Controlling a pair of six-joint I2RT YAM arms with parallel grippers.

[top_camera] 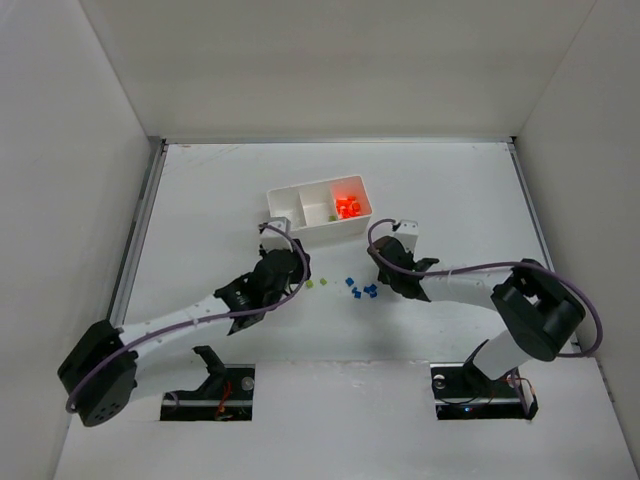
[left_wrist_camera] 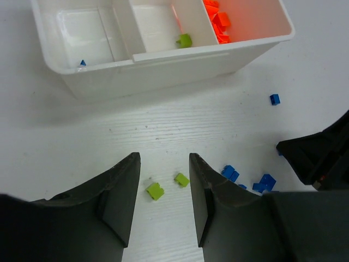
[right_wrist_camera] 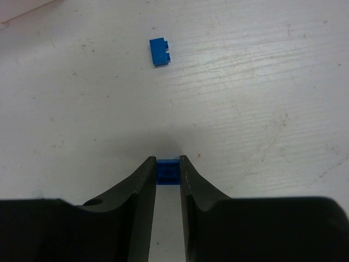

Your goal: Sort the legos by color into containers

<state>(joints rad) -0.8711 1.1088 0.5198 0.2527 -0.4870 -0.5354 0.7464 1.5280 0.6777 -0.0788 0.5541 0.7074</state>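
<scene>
Mid-bench (left_wrist_camera: 54, 136), just before the tray (left_wrist_camera: 163, 68), the left gripper (left_wrist_camera: 163, 164) is hanging with jaws apart over two green bricks (left_wrist_camera: 155, 190), while the right gripper (right_wrist_camera: 168, 162) is pinching a light, stiff, slippery blue brick (right_wrist_camera: 168, 171) by its flat sides.

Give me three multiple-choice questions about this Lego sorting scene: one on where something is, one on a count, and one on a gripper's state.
1. Which compartment of the white tray holds the orange bricks?
A. left end
B. middle
C. right end

2. How many green bricks lie on the table between the left gripper's fingers?
A. none
B. two
C. five

3. What is the right gripper doing?
A. closed on a blue brick
B. wide open and empty
C. holding an orange brick

Answers:
1 C, the orange pile sits in the tray's right end.
2 B, the left wrist view shows two green ones side by side.
3 A, the right wrist view shows its fingertips pinching the blue brick.
</scene>
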